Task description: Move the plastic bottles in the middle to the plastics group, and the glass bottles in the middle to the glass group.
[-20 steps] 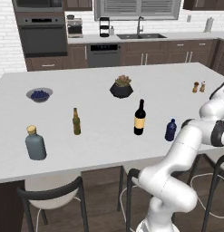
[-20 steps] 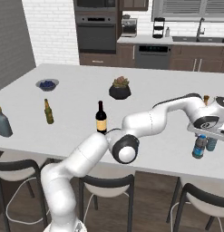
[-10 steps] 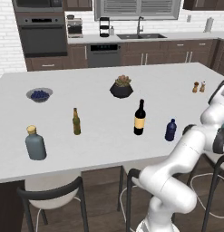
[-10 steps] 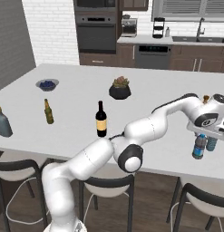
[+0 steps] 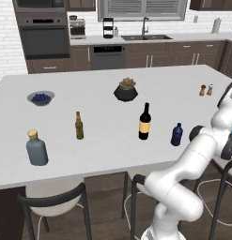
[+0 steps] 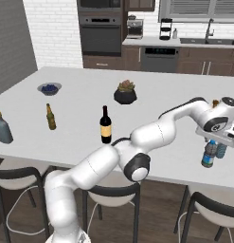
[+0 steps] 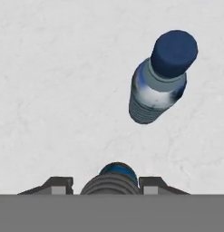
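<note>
Since a second ago the gripper (image 6: 209, 151) has carried the water bottle (image 6: 209, 154) a little lower at the right end of the table (image 5: 103, 136), while the rest of the scene sits as it did. From the right base camera the white hand hangs over the table's near right edge with the clear, blue-labelled bottle upright beneath it, just beside a small bluish plastic bottle (image 6: 221, 150) of the plastics group; whether the two touch, or whether the held bottle rests on the table, cannot be told. Looking down along the hand, the jaws stand partly closed on either side of the water bottle's blue cap and ribbed shoulder, gripping it, and the other plastic bottle (image 7: 159, 79) stands on the pale marbled top ahead and to the right. From the left base camera a dark blue plastic bottle (image 5: 176, 135) stands near the arm's elbow. The wine bottle (image 5: 144, 122) stands upright in the middle of the table, well apart from the gripper. Farther left stand the olive-brown beer bottle (image 5: 79, 126) and the grey-blue flask (image 5: 36, 148) with its tan stopper, with the bowl of blue berries (image 5: 41, 98) behind them.
</note>
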